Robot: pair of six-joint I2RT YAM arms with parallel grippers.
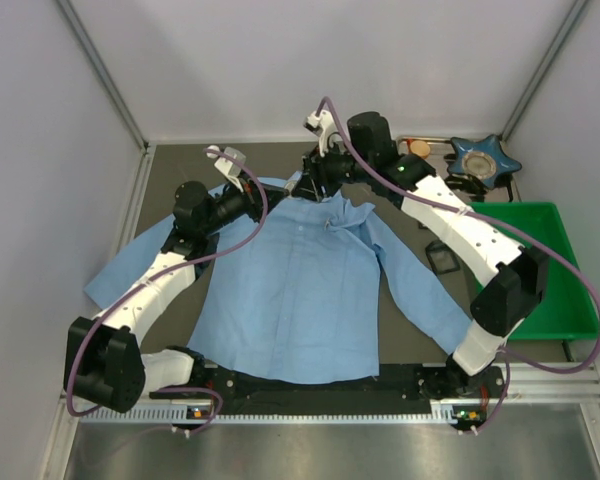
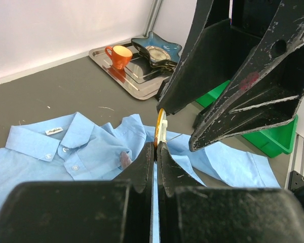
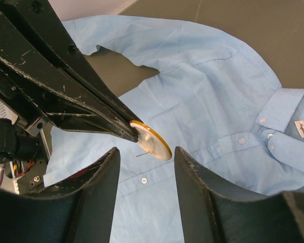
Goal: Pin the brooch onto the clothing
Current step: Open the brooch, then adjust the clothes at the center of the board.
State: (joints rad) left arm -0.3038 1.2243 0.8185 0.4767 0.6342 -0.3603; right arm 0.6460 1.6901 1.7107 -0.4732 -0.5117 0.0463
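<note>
Top: left gripper (image 1: 285,190) and right gripper (image 1: 315,182) meet above the shirt (image 1: 290,290), apparently at its collar (image 1: 330,206). Left wrist: left jaws pinch the brooch (image 2: 161,132) edge-on. Right wrist: 2 right fingers (image 3: 192,187) gape, brooch (image 3: 151,143) just ahead, shirt beneath.

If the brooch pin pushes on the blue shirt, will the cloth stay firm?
The shirt probably gives way: it lies wrinkled and bunched near the collar, so it looks thin and floppy. The brooch, a thin disc held at its edge by the left gripper, may twist in that narrow hold.
</note>
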